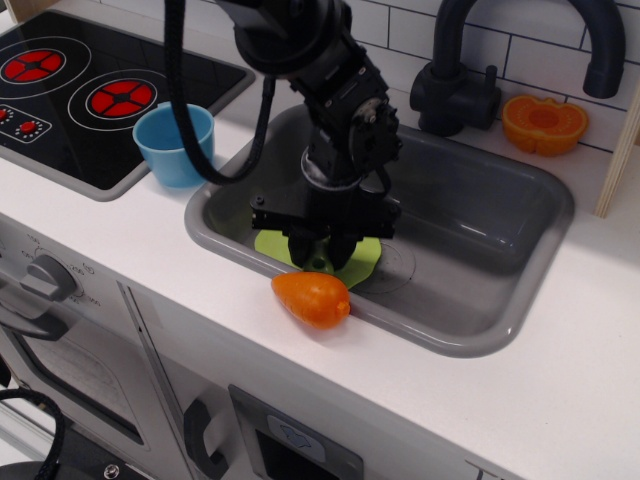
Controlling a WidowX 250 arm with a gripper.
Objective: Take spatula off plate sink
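The lime-green plate (366,256) lies at the front left of the grey sink (480,225). My black gripper (320,250) points straight down over the plate, its fingers drawn close together. A bit of the spatula's green handle (319,264) shows between the fingertips, low over the plate. The spatula's grey head is hidden behind the gripper. The gripper covers most of the plate.
An orange carrot-like toy (311,298) lies on the counter at the sink's front rim, just below the gripper. A blue cup (176,141) stands left of the sink beside the black stovetop (70,90). A dark faucet (455,90) and an orange fruit half (545,124) are behind the sink.
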